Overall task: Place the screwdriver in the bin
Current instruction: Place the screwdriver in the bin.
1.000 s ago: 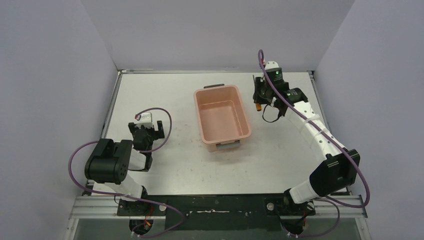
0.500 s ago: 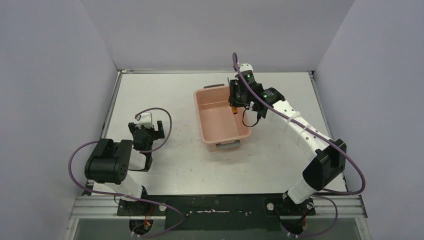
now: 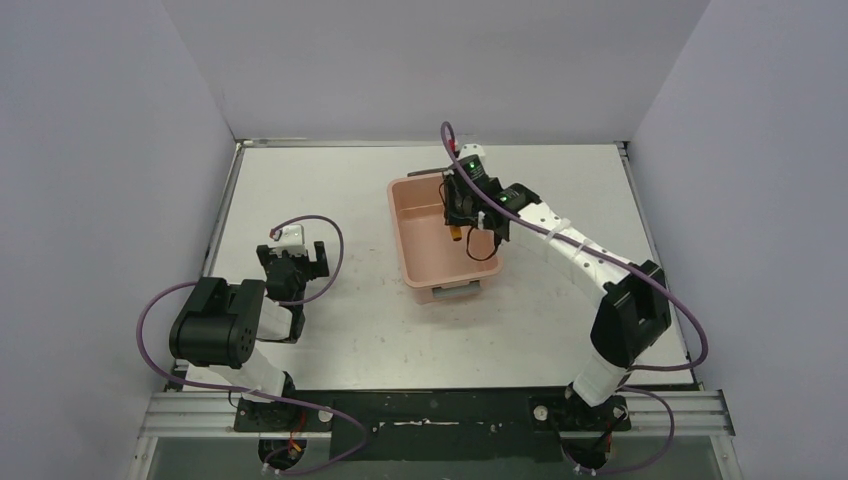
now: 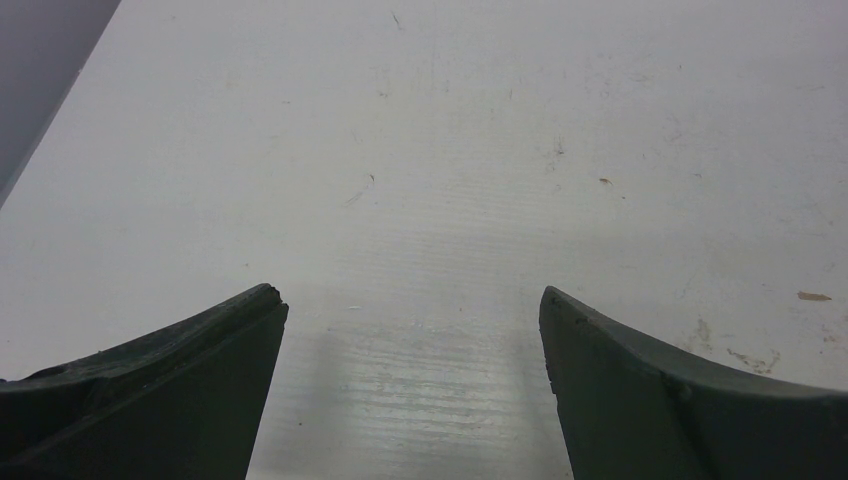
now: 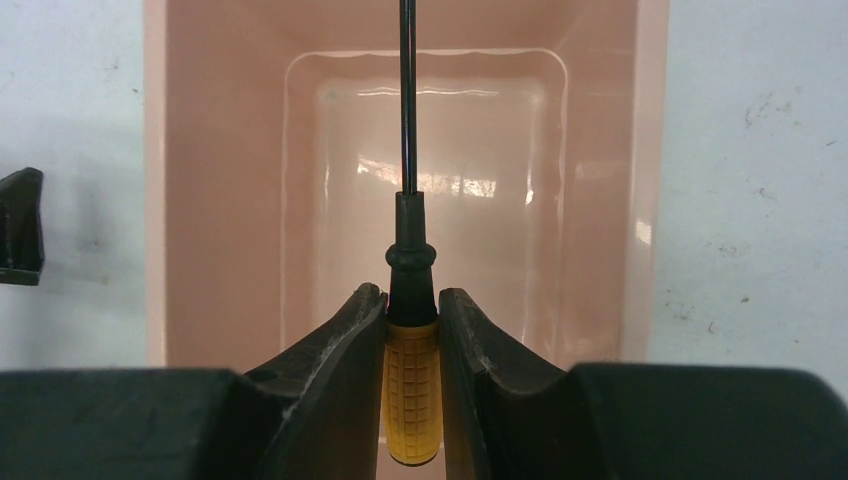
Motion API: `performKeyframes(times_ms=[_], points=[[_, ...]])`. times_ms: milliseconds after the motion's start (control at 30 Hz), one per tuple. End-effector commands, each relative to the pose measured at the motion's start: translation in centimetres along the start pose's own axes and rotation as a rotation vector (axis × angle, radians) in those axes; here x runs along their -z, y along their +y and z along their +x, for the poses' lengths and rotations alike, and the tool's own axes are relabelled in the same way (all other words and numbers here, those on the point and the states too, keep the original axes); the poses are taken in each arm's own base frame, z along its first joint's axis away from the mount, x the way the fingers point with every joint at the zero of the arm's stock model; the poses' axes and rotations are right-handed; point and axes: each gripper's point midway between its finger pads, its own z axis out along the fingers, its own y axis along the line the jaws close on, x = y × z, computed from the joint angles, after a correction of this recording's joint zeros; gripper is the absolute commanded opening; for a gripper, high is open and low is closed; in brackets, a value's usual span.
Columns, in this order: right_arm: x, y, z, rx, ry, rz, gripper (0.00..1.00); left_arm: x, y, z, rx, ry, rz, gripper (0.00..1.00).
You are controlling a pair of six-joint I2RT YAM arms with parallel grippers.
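Observation:
The salmon-pink bin (image 3: pixel 418 197) stands at the middle of the table and is empty. My right gripper (image 3: pixel 458 208) hangs over the bin's right half, shut on the screwdriver (image 3: pixel 456 235). In the right wrist view the yellow-orange gridded handle (image 5: pixel 412 385) is clamped between the two black fingers, and the thin black shaft (image 5: pixel 407 100) points out over the bin's floor (image 5: pixel 470 230). My left gripper (image 3: pixel 292 262) rests low at the left of the table, far from the bin; its fingers (image 4: pixel 190 370) stand wide apart with only bare table between them.
White table (image 3: pixel 330 330) with grey walls on three sides. The bin's grey handles sit at its far end (image 3: pixel 432 172) and near end (image 3: pixel 455 288). A dark object (image 5: pixel 20 228) shows at the left edge of the right wrist view, beside the bin.
My right arm has swung left from beside the bin's right side to over the bin, carrying the screwdriver. The left arm has not moved.

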Motion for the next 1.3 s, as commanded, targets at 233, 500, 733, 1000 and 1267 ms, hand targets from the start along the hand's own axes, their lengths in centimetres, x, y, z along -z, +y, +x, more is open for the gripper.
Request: performKeyframes(times_ms=[233,500,733,1000,1267], points=[[-6.0,0.1,5.2,0.031,0.099,0.045,0.07,-0.7,-0.3,-2.5,0.024,-0.081,0.002,0.97],[-10.1,-0.3,10.0,0.058,0.209,0.061,0.10,-0.7,-0.3,-2.4,0.025,-0.080,0.002,0.97],[-11.2,-0.3,11.5,0.074,0.242,0.064,0.19,-0.7,-0.3,-2.5,0.025,-0.081,0.002,0.97],[-10.5,0.1,10.7,0.073,0.227,0.057,0.44,-0.7,-0.3,-2.5,0.025,-0.082,0.002,0.97],[-8.1,1.3,7.5,0.073,0.162,0.045,0.60,-0.7,-0.3,-2.5,0.025,-0.082,0.002,0.97]])
